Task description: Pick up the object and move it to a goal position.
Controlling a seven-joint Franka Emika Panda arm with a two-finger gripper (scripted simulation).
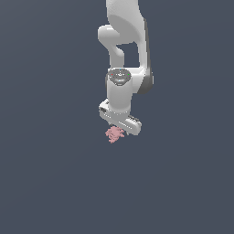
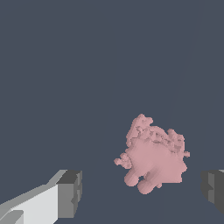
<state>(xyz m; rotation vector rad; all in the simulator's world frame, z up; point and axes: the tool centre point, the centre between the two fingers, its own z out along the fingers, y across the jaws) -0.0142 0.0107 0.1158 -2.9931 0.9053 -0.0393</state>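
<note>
Gripper [image 2: 142, 190] spread wide, grasping nothing. One grey finger pad [image 2: 70, 193], then the pink lumpy object [image 2: 153, 155] in the gap, nearer the other pad [image 2: 213, 189], touching neither. Exterior view: object [image 1: 114, 134] directly under the white gripper [image 1: 120, 122].

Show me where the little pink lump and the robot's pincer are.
pink lump [image 2: 153, 157]: wrist view, middle of its lumpy body.
pincer [image 2: 142, 188]: wrist view, midway between its two dark fingertips, which stand apart.
</note>
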